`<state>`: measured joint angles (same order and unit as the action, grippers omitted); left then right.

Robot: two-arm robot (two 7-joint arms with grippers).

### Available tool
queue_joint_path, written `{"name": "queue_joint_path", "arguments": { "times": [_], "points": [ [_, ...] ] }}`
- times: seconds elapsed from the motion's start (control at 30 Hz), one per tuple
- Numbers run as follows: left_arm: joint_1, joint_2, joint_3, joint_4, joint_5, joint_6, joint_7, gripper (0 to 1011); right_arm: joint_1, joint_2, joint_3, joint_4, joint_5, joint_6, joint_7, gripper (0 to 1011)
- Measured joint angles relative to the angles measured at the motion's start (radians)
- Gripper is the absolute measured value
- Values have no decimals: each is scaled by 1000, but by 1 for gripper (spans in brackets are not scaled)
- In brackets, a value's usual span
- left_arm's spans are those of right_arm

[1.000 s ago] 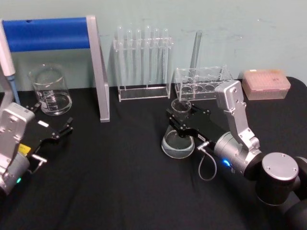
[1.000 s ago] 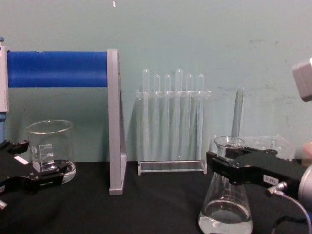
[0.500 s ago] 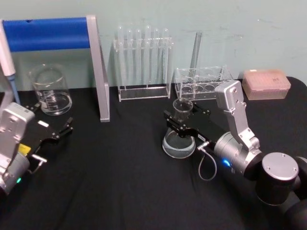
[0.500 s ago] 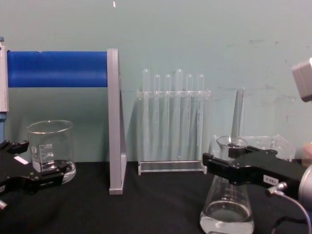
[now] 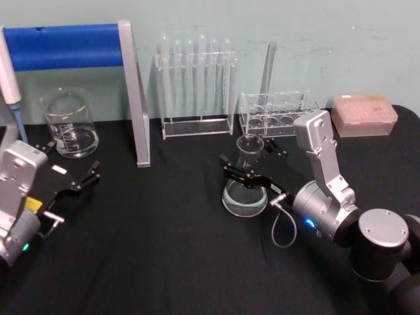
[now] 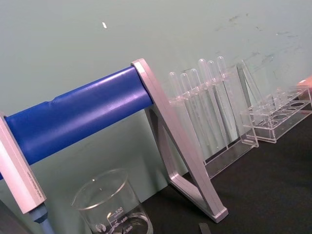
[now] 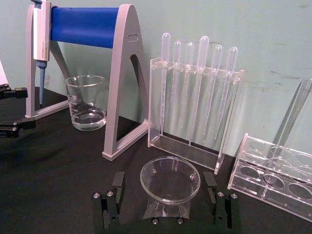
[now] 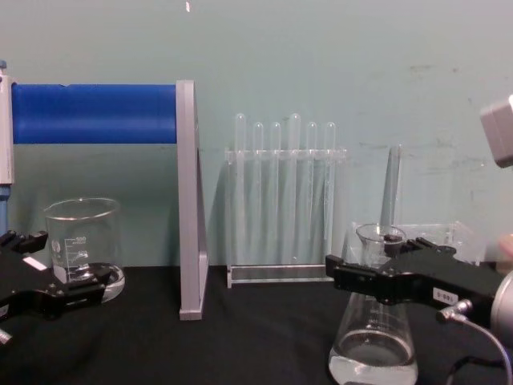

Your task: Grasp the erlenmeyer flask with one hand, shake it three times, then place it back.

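The erlenmeyer flask [image 5: 245, 194] stands upright on the black table, right of centre, with a little clear liquid in its wide base [image 8: 373, 365]. My right gripper [image 5: 252, 162] is open around its neck, one black finger on each side. In the right wrist view, gaps show between the flared rim [image 7: 170, 180] and both fingers [image 7: 117, 191]. From the chest view the right gripper [image 8: 385, 277] crosses the neck just under the rim. My left gripper [image 5: 69, 165] rests open at the table's left side, near the beaker.
A glass beaker [image 5: 69, 125] sits at the back left under a blue-barred pipette stand [image 5: 72, 46] holding a pipette [image 5: 12, 92]. Behind the flask are a tall test-tube rack [image 5: 195, 85], a low clear rack [image 5: 275, 113] and a pink tip box [image 5: 364, 115].
My right gripper's jaws have spread apart and let go of the flask's neck; the flask now stands on the table. The left arm has not moved.
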<state>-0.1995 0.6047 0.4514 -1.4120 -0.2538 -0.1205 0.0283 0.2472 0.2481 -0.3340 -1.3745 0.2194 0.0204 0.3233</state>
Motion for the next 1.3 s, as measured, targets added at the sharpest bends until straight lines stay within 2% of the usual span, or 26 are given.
{"name": "queue_joint_path", "arguments": {
  "times": [0.23,0.43,0.67,1.1,1.3],
  "points": [
    [0,0,0,0,0,0,0,1001,0,0,1,0,1,0,1,1003],
    [0,0,0,0,0,0,0,1001,-25,21,9,-29,18,2,21,1003],
    [0,0,0,0,0,0,0,1001,-79,64,22,-90,47,15,44,1003],
    [0,0,0,0,0,0,0,1001,-210,178,73,-217,119,11,82,1003],
    [0,0,0,0,0,0,0,1001,-223,192,100,-226,131,4,56,1002]
  ]
}}
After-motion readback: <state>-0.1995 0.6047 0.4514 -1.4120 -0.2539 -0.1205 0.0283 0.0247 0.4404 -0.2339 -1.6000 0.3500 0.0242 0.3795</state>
